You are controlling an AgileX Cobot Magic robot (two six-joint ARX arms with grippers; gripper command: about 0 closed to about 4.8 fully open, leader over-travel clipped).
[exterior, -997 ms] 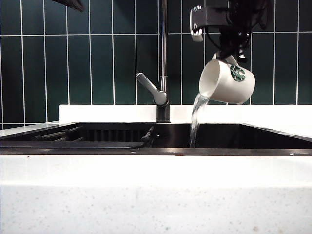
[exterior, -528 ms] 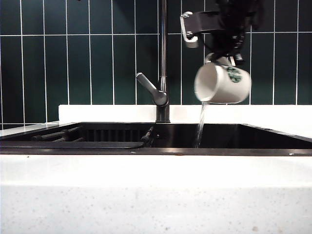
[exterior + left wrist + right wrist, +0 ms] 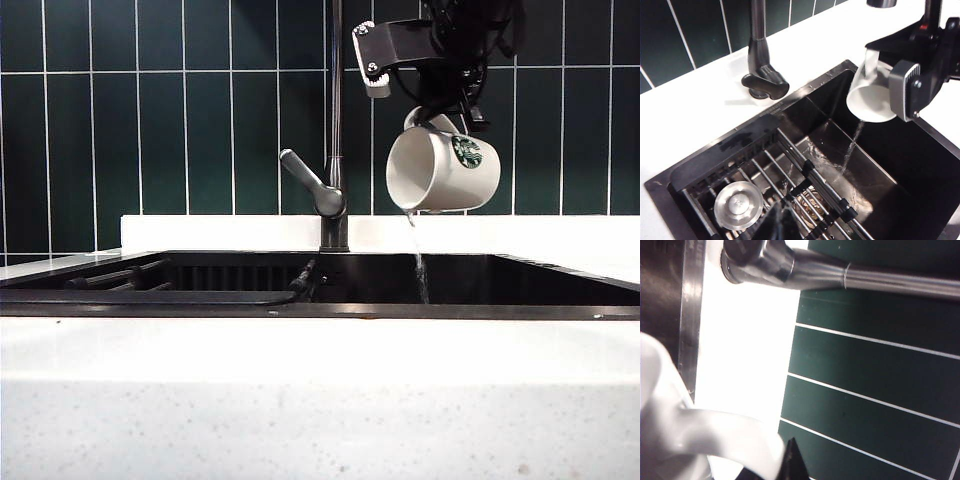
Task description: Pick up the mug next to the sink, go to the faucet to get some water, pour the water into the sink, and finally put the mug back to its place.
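The right gripper (image 3: 447, 112) hangs high over the right part of the sink (image 3: 560, 270), just right of the faucet (image 3: 336, 130), and it is clamped on the white handle of the mug (image 3: 440, 170), which hangs directly beneath it. The mug lies tipped on its side, its open mouth turned toward the faucet and its green round logo facing the exterior camera, with the handle uppermost between the fingers. A thin stream of water (image 3: 419, 262) falls from the lower lip of the mug into the black basin. In the left wrist view the mug (image 3: 871, 97) shows above the far corner of the sink (image 3: 790, 97), part hidden by the right arm's grey housing, and the stream drops onto the basin floor beside a wire rack (image 3: 790, 180) and a round metal drain cover (image 3: 738, 205). The right wrist view shows the mug's handle (image 3: 715, 437) close against the camera, with the faucet pipe (image 3: 865, 280) beyond it. The left gripper (image 3: 780, 225) hovers above the sink's near side, away from the mug, its dark fingertips pressed together on nothing.
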